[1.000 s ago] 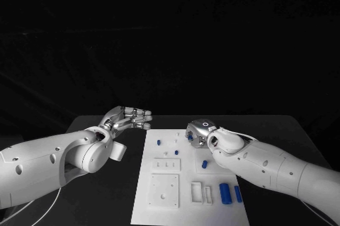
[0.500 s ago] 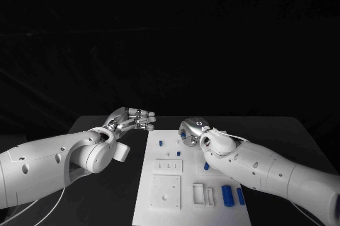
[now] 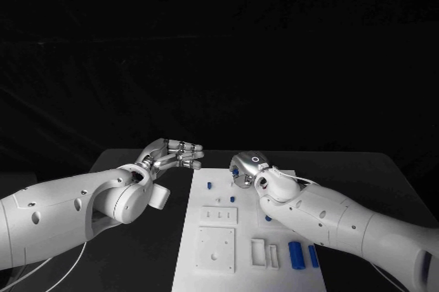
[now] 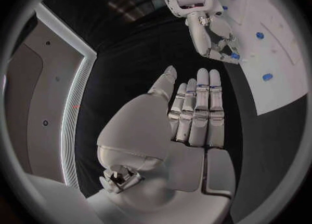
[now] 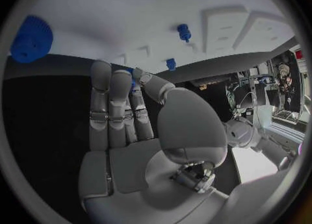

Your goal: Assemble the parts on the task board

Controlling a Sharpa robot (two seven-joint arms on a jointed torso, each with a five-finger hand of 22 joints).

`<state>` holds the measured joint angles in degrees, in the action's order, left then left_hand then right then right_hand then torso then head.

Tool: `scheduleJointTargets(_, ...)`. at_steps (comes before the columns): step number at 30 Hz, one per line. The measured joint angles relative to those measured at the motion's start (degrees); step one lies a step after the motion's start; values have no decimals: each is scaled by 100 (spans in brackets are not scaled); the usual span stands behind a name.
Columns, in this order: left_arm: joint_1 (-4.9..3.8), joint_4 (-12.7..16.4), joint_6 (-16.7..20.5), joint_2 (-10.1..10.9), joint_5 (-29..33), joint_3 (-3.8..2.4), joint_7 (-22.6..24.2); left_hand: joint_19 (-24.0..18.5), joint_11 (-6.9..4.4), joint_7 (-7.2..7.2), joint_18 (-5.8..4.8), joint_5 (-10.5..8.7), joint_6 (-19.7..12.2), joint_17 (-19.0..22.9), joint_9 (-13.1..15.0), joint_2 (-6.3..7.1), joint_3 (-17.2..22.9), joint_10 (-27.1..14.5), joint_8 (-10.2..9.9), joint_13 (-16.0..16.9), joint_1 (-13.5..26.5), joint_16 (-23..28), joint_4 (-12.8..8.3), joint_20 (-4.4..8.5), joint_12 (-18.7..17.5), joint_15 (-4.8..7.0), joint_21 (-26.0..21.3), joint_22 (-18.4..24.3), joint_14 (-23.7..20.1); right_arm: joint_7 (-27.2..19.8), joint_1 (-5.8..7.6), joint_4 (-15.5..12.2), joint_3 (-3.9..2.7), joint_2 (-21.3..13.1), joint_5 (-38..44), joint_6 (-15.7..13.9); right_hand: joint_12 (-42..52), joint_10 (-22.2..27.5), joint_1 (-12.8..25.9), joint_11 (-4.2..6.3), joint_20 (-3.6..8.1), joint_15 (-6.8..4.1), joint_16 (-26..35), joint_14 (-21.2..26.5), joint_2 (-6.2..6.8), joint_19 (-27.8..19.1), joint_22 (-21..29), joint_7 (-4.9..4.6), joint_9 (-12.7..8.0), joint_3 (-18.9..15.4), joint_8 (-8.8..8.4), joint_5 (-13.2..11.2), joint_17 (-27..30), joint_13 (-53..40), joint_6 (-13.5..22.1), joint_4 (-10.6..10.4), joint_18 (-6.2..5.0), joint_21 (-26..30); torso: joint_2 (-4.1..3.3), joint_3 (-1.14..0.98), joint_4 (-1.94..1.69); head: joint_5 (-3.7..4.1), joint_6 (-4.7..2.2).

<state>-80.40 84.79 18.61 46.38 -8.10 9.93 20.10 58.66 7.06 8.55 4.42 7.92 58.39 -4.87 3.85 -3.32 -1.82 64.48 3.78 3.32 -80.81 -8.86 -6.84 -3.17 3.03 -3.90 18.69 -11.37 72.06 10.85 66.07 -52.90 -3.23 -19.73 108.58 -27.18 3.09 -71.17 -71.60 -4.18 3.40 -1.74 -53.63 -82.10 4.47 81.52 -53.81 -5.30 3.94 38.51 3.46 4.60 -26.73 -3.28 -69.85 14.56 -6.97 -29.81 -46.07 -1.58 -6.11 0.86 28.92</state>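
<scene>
Two robot hands share the head view: the left robot hand (image 3: pixel 172 154) hovers off the board's far left corner over the black worktop (image 3: pixel 384 171), fingers loosely curled and holding nothing, while the right robot hand (image 3: pixel 247 169) reaches down at the far end of the board (image 3: pixel 206 266), and whether it pinches a part there cannot be told from here. The board is a flat white plate with raised rectangular blocks and slots; a blue cylinder (image 3: pixel 295 253) lies near its close right corner, and a small blue peg (image 3: pixel 209 185) stands at the far end. In the left wrist view, the left robot hand (image 4: pixel 194 115) is flat, its fingers straight and side by side, empty; beyond it the right robot hand (image 4: pixel 220 47) has its fingertips round a small blue piece at the board's edge. In the right wrist view, the right robot hand (image 5: pixel 124 109) shows its fingers stretched toward the board with a speck of blue at their tips, a toothed blue part (image 5: pixel 30 39) lying off to one side; the hold itself is unclear. To do this step well, I judge the fingers should close squarely on the smooth little plastic piece and keep it upright, lest it slip or tilt before seating.
</scene>
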Motion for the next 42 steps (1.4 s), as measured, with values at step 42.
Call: scheduleJointTargets(42,-73,-3,-1,-69,-41,0,-20,0,0,4,0,0,4,7,0,0,-24,-41,0,-1,0,0,-24,0,0,0,0,-2,0,84,21,282,-12,139,-1,-110,-20,35,3,35,-28,0,0,0,46,84,-334,-55,-2,-2,-3,-22,1,-4,56,-1,39,313,-140,14,-66,58,-82)
